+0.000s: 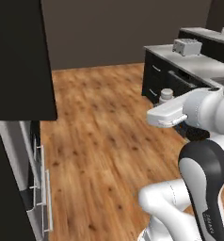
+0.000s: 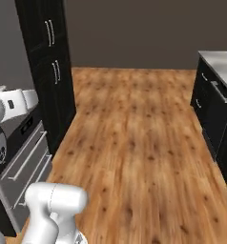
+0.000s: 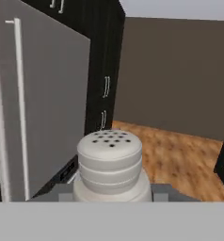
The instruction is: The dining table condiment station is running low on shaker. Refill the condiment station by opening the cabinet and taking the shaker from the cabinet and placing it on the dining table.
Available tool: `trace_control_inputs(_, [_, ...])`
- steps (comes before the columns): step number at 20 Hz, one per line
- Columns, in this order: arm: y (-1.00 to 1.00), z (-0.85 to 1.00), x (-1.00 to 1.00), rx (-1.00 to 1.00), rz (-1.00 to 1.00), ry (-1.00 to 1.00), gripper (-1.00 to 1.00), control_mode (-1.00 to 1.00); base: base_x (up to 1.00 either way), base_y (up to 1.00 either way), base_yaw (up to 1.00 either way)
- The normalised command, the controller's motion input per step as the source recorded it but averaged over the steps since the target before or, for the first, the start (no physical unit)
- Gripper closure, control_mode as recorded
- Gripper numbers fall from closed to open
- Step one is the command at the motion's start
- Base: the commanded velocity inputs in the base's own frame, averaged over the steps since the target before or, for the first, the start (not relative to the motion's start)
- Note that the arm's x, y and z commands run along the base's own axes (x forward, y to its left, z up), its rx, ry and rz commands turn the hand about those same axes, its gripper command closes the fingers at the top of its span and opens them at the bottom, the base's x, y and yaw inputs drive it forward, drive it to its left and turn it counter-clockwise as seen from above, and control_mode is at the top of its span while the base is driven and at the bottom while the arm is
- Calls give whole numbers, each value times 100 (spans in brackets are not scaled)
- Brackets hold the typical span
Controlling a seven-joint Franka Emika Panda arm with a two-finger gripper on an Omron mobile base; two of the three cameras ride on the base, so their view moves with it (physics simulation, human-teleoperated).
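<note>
The shaker is out of the cabinet and pinched between the jaws, carried above the wood floor; transport to the dining table and placement remain.

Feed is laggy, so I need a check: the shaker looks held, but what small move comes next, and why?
Probably keep the grip and carry on toward the dining table. The hand view has the shaker upright between the gripper fingers, and the left base view has it out over open wood floor, not yet above any surface to set it on.
</note>
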Motion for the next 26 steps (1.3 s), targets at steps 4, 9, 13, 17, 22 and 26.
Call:
trace_control_inputs(4, [0,0,0,0,0,0,100,100,18,-45,-77])
trace_control_inputs(9, [0,0,0,0,0,0,100,100,25,-57,-71])
trace_control_inputs(13, [0,0,0,0,0,0,100,100,24,-68,-66])
trace_control_inputs(17, [0,0,0,0,0,0,100,100,85,43,-53])
trace_control_inputs(22, [0,0,0,0,0,0,100,100,100,100,-38])
trace_control_inputs(26, [0,0,0,0,0,0,100,100,100,100,-32])
